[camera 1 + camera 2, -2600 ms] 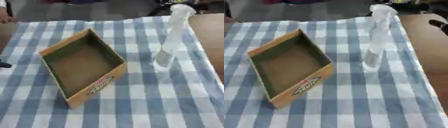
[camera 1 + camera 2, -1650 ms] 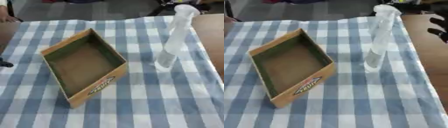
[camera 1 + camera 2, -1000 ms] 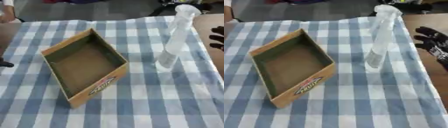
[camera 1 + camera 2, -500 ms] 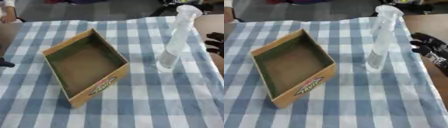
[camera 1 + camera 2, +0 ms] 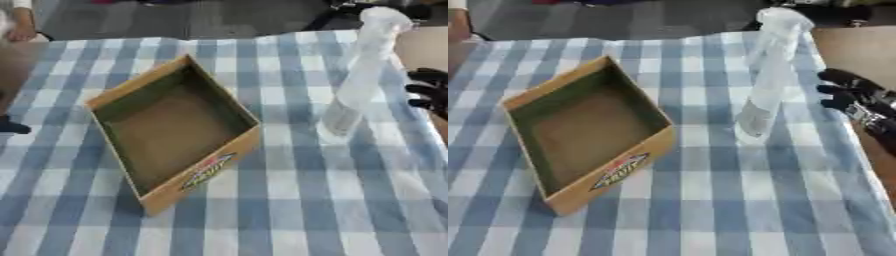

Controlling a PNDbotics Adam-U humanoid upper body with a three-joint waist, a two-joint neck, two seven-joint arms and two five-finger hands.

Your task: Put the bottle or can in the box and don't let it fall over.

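Observation:
A tall clear plastic bottle [image 5: 357,85] with a white cap stands upright on the blue-and-white checked tablecloth, right of centre. An open cardboard box [image 5: 171,126] lies to its left, empty, with a printed logo on its near side. My right hand [image 5: 852,97] comes in from the right edge, black fingers straight and pointing left toward the bottle, a short gap from it. A small dark part at the left edge [image 5: 12,125] may be my left hand; its fingers cannot be made out.
The tablecloth [image 5: 289,210] covers the table; bare brown table [image 5: 859,50] shows at the far right. A person's hand [image 5: 19,33] rests at the far left corner. The table's far edge runs just behind the box and bottle.
My right hand has come in from the right edge and moved left toward the bottle. The bottle and box have not moved.

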